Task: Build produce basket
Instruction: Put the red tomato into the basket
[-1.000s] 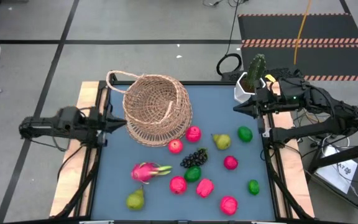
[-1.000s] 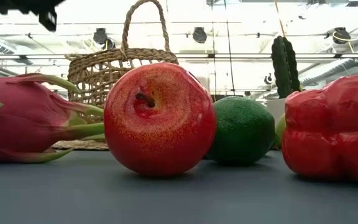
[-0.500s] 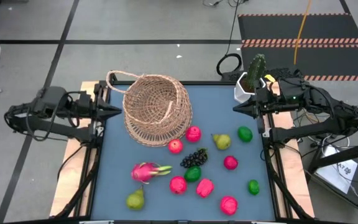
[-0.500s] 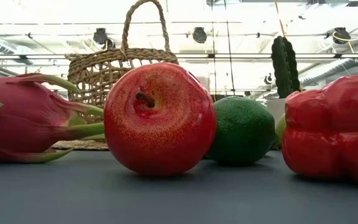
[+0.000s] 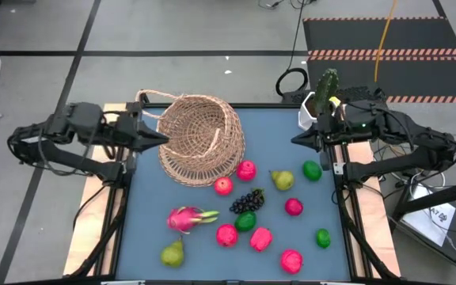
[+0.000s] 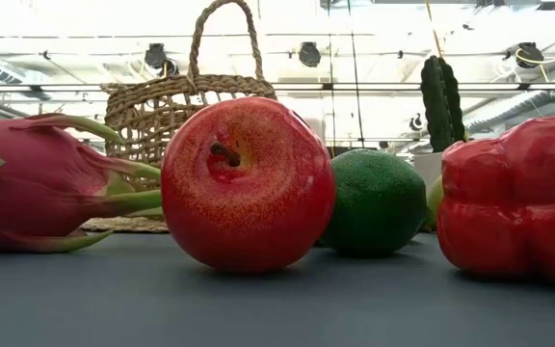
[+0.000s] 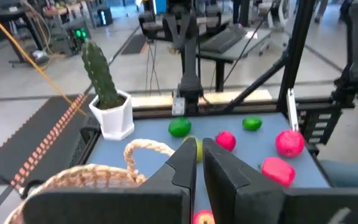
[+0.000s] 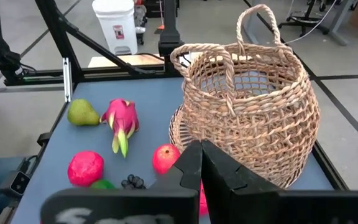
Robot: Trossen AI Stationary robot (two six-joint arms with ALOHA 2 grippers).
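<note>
The tan woven basket (image 5: 200,138) stands on its base on the blue table's far left part, its mouth up and its loop handle (image 6: 224,39) upright. The produce lies loose on the table in front and to the right of it: a pink dragon fruit (image 5: 187,218), pears (image 5: 172,253), a dark grape bunch (image 5: 248,200), limes (image 5: 312,169) and red and pink round fruits (image 5: 223,186). My left gripper (image 5: 165,137) is shut, raised above the table by the basket's left rim (image 7: 92,180). My right gripper (image 5: 295,141) is shut, raised at the table's right edge, pointing toward the basket (image 8: 247,106).
A green cactus in a white hexagonal pot (image 5: 319,101) stands at the table's far right corner, close behind my right gripper. Wooden table rails (image 5: 109,182) run along both sides. In the low view an apple (image 6: 247,183), a lime (image 6: 379,200) and a red fruit (image 6: 518,198) fill the near edge.
My left gripper has risen higher beside the basket's left rim and tipped up toward level, staying shut. The basket and the fruits have not moved.
</note>
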